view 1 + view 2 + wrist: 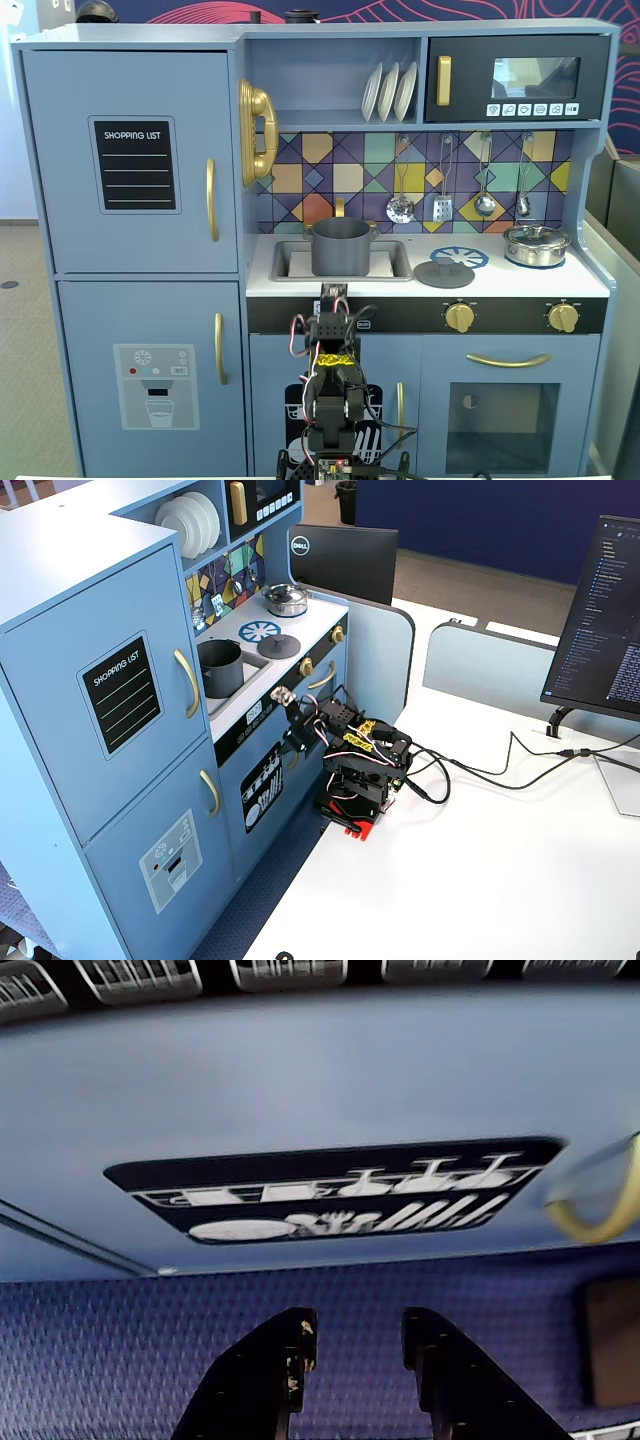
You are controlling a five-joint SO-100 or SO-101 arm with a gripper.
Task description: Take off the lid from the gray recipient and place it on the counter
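The gray recipient [341,246] [222,667] stands uncovered in the sink cut-out of the counter [520,284]. The lid [444,272] [279,643] lies flat on the counter just right of the sink, beside the blue burner print. My arm [330,385] [358,755] is folded low in front of the toy kitchen, below counter height and away from both. In the wrist view my gripper [355,1345] is open with nothing between its black fingers [285,1360]. It faces the dishwasher print [340,1195] on the cabinet door and blue carpet.
A shiny silver pot [536,244] [286,600] with its own lid sits at the counter's right end. Utensils hang on the tiled back wall [440,205]. On the white table are cables [490,770] and a screen; a Dell monitor [345,565] stands behind the divider.
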